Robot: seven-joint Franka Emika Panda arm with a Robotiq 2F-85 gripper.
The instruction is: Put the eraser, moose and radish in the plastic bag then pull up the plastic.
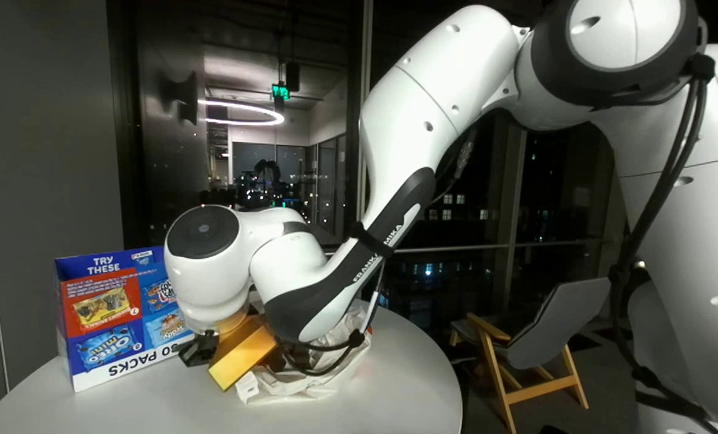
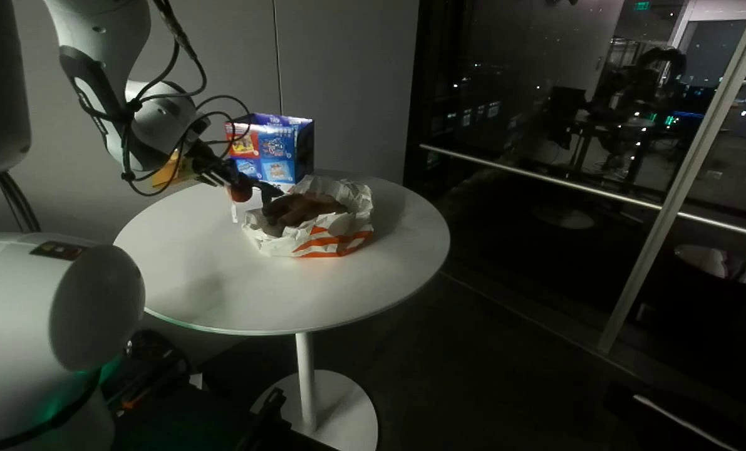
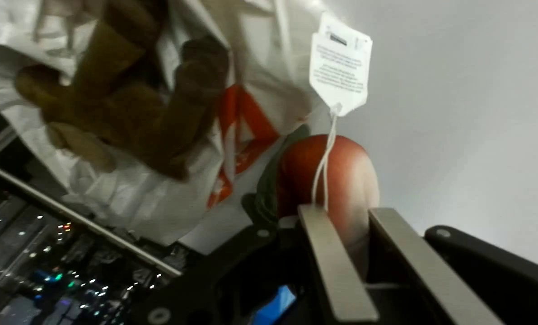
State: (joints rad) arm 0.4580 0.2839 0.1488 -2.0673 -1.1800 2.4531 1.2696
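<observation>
Your jaws are clamped on the radish (image 3: 350, 176), whose tag (image 3: 341, 67) hangs loose. In the wrist view, please go left above the plastic bag (image 3: 174, 203), high enough that the tag will not catch its rim, then release beside the moose (image 3: 110, 110), which lies inside.

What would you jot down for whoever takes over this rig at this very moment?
Gripper: closed around the red plush radish, held beside the white-and-orange plastic bag, not in it.
Brown plush moose: lying in the open bag.
Eraser: can't be made out in any view.
Done: moose bagged, radish grasped.
Left: put the radish in, check whether the eraser is inside, then pull up the plastic.
</observation>
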